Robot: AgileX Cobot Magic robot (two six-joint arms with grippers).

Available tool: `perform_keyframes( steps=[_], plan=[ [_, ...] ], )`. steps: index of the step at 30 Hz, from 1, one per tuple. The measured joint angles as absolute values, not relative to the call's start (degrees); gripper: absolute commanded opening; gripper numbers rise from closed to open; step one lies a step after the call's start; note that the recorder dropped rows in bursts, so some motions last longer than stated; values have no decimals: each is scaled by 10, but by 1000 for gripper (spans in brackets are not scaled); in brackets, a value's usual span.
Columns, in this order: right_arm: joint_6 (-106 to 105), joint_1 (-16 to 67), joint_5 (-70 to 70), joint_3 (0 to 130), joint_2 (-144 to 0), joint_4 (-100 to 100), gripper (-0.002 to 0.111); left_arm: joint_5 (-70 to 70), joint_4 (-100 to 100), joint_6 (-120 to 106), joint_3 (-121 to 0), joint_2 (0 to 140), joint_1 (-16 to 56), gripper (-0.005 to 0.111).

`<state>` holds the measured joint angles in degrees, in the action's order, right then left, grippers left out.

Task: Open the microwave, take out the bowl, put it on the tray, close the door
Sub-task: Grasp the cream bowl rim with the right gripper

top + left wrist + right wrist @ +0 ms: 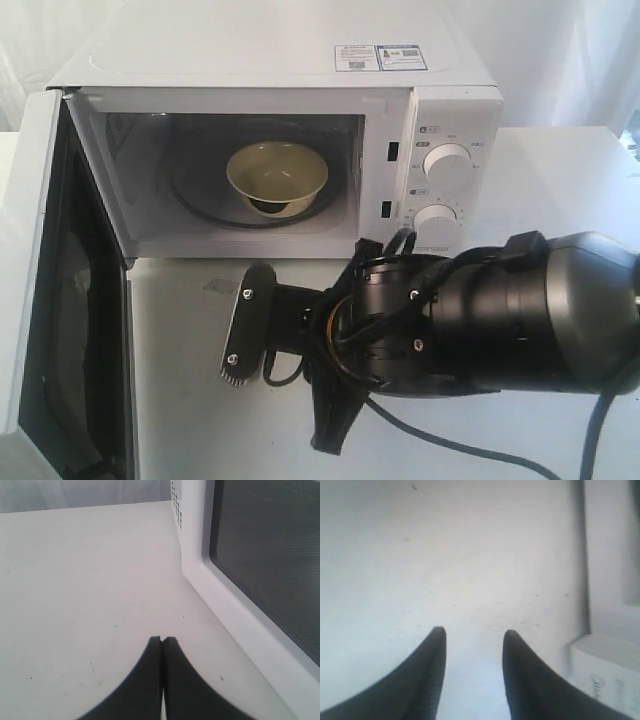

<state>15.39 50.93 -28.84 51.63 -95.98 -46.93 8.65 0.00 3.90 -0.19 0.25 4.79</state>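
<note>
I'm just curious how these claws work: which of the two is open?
The right gripper: bare table shows between its fingers, while the left gripper has its tips pressed together.

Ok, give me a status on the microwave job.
Done: the door stands wide open. In hand: the right end effector, open and empty, sits in front of the microwave; the bowl rests inside. Left: lift the bowl out, set it on the tray, not in view, close the door.
</note>
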Motion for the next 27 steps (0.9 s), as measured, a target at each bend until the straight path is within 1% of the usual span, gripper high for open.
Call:
perform_keyframes(
  steps=[3, 8, 11, 16, 22, 27],
  plan=[
    [216, 509, -293, 519, -955, -571, 36, 87, 0, 39, -2, 3, 48, 0],
    [271, 509, -246, 520, -955, -734, 36, 87, 0, 39, -2, 3, 48, 0],
    [279, 503, -229, 532, -962, -798, 39, 87, 0, 39, -2, 3, 48, 0],
    [281, 466, -212, 572, -989, -825, 51, 87, 0, 39, -2, 3, 48, 0],
    [282, 431, -151, 622, -1024, -826, 51, 87, 0, 39, -2, 3, 48, 0],
    [283, 412, -141, 664, -1056, -827, 51, 87, 0, 39, -2, 3, 48, 0]
  ],
)
